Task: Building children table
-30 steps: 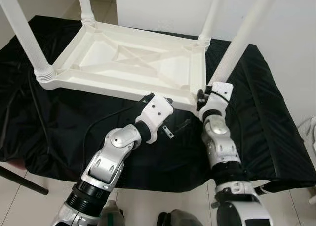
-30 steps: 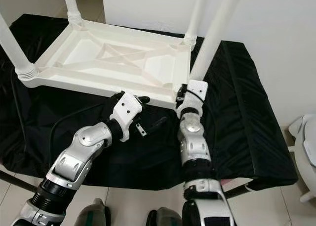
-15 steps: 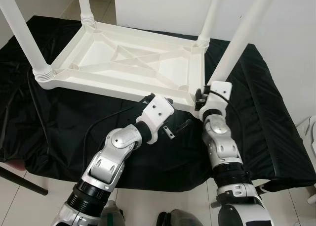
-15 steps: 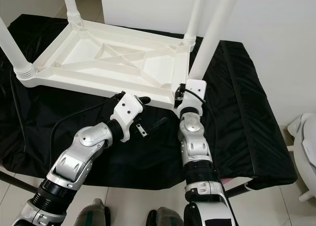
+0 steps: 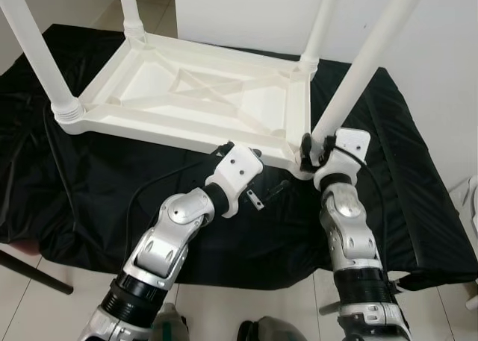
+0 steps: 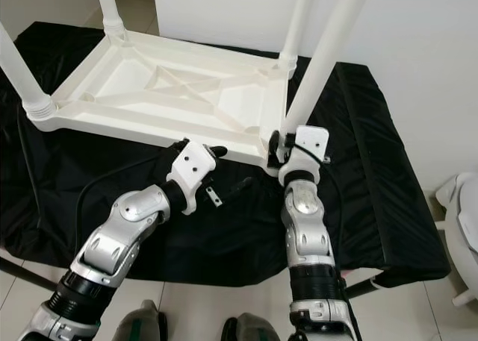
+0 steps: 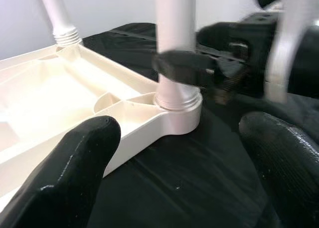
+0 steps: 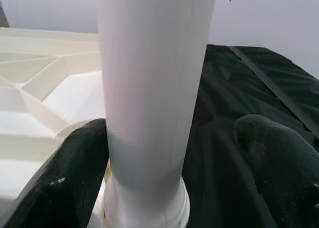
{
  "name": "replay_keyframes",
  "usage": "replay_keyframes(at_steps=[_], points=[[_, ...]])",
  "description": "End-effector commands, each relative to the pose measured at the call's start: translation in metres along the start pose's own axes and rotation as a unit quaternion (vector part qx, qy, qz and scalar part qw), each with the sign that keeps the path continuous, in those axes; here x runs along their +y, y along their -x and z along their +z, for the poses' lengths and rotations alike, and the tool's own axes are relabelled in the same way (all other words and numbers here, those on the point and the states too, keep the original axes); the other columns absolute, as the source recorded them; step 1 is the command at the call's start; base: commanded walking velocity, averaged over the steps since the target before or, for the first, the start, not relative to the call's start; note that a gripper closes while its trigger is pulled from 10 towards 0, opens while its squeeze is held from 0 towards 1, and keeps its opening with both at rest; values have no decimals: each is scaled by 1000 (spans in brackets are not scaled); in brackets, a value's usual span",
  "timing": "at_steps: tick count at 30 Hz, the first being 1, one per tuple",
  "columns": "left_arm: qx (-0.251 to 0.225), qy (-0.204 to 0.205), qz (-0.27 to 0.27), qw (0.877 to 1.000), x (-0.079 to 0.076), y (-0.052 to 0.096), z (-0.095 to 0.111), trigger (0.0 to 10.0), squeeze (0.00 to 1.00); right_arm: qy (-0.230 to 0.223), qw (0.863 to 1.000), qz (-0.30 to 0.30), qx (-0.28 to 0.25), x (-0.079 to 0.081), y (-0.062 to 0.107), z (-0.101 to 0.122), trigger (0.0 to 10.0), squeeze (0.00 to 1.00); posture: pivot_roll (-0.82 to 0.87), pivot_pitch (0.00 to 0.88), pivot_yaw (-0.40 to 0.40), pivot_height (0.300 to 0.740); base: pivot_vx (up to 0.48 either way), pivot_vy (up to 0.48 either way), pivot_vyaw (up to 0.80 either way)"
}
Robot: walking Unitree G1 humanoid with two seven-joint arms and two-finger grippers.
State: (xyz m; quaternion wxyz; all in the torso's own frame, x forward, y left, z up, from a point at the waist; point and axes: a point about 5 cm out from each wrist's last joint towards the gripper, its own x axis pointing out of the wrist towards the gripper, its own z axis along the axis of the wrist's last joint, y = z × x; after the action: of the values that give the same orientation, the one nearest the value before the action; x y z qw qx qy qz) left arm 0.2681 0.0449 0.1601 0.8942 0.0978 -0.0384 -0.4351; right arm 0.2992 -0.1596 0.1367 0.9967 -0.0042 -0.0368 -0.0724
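With the right hand [image 8: 169, 138] spread loosely around the near-right white plastic tube leg [image 5: 364, 65], one finger touching, that leg may tilt in the socket of the upturned white plastic children's table [image 5: 187, 95] while the left hand [image 7: 184, 163] hovers spread nearby.

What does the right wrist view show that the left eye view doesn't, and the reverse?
Right wrist view: close up, the right gripper has its jaws open round the leg, one finger close against it, the other apart. Left eye view: the whole upturned table on black cloth, with the left gripper at its near edge. Both: that corner leg in its socket.
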Motion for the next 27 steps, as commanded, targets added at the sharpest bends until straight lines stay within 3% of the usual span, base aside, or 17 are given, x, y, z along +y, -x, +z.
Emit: replay_keyframes(at_steps=[1, 6, 7, 9, 10, 16, 17, 18, 19, 27], points=[[13, 1, 39, 999, 5, 0, -3, 10000, 0, 9, 1000, -15, 23, -9, 4, -8, 10000, 0, -1, 0, -78, 740, 0, 0, 0], [22, 16, 51, 998, 10, -1, -5, 10000, 0, 3, 1000, -10, 23, -12, 13, -11, 10000, 0, -5, 0, -73, 740, 0, 0, 0], [23, 16, 52, 998, 10, -1, -5, 10000, 0, -1, 1000, -3, 25, -12, 17, -12, 2510, 0, -7, 0, -73, 740, 0, 0, 0], [23, 15, 51, 998, 10, -1, -5, 10000, 0, -3, 1000, 1, 27, -12, 20, -12, 2510, 0, -7, 0, -73, 740, 0, 0, 0], [24, 17, 50, 998, 10, -1, -6, 10000, 0, -5, 1000, 10, 30, -11, 23, -14, 0, 0, -9, 0, -72, 740, 0, 0, 0], [30, 25, 54, 998, 11, -1, -6, 10000, 0, -27, 997, 50, 54, -6, 26, -18, 0, 0, -10, 0, -71, 740, 0, 0, 0], [30, 24, 62, 997, 14, -2, -6, 10000, 0, -35, 996, 63, 62, -3, 26, -19, 7020, 0, -8, 0, -70, 740, 0, 0, 0], [29, 23, 67, 997, 16, -2, -5, 10000, 0, -40, 994, 71, 67, -1, 26, -21, 7020, 0, -8, 0, -70, 740, 0, 0, 0], [29, 28, 72, 997, 18, -2, -4, 10000, 0, -50, 993, 83, 70, 2, 24, -21, 10000, 0, -8, 0, -70, 740, 0, 0, 0], [33, 25, 80, 996, 23, -3, -3, 10000, 0, -62, 988, 128, 65, 11, 12, -17, 10000, 0, -1, 0, -70, 740, 0, 0, 0]])
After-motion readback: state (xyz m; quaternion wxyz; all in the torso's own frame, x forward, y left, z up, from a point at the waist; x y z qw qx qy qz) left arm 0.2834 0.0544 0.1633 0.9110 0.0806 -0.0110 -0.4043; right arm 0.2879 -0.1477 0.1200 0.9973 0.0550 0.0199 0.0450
